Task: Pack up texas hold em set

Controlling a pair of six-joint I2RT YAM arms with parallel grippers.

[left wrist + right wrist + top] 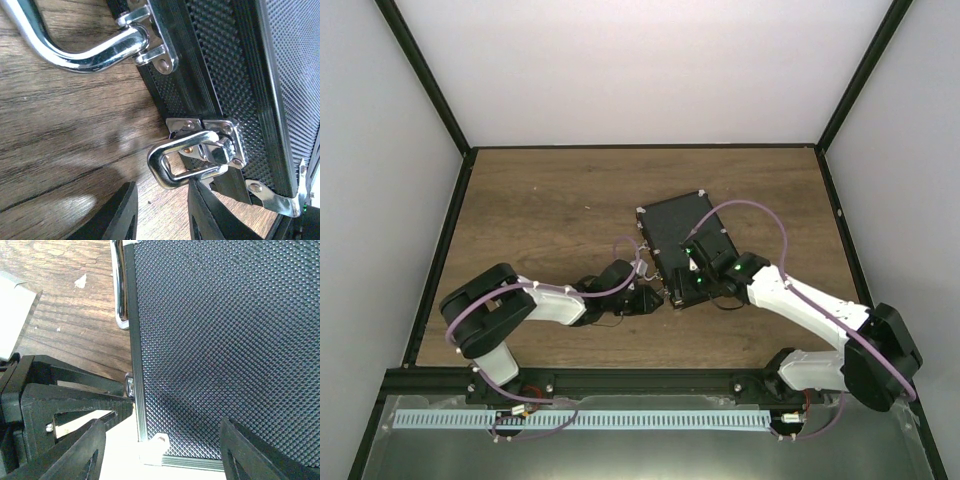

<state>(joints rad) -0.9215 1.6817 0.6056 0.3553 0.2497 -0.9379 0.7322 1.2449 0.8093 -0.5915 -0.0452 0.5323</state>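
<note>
The black case [682, 225] of the texas hold em set lies closed on the wooden table [550, 210]; cards, chips and dice are out of view. My left gripper [655, 298] is at the case's near-left edge. In the left wrist view, the silver latch [192, 160] sticks out just ahead of the open left gripper [162, 192], and its right finger [215, 215] touches the loop's underside. The chrome handle [85, 50] is further along that edge. My right gripper [161, 427] hangs open over the lid's [225, 330] near corner.
Black frame rails and white walls enclose the table on the left, back and right. A rail [650, 380] runs along the near edge by the arm bases. In the right wrist view, the left arm's black gripper [65, 390] sits close beside the case corner.
</note>
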